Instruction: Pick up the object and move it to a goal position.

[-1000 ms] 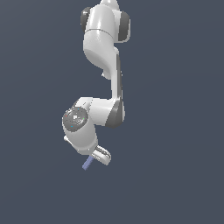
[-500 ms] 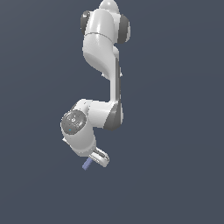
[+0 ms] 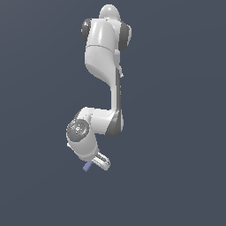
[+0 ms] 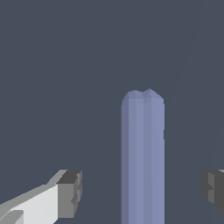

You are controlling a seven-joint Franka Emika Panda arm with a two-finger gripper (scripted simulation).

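Note:
The object (image 4: 143, 153), a thin periwinkle-blue bar, runs lengthwise between my two dark fingertips (image 4: 72, 192) in the wrist view. Dark floor shows on both sides of it, so neither pad touches it. My gripper (image 4: 141, 190) is open and straddles the bar. In the exterior view the white gripper (image 3: 100, 162) hangs low at the end of the folded arm. One end of the object (image 3: 87, 167) pokes out from under it toward the exterior view's left.
A flat, uniform dark grey-blue surface (image 3: 176, 176) fills the scene around the arm. The arm's base and upper links (image 3: 106, 48) stand at the top of the exterior view. No other objects show.
The wrist has sunk very slightly toward the bar. The bar lies where it was.

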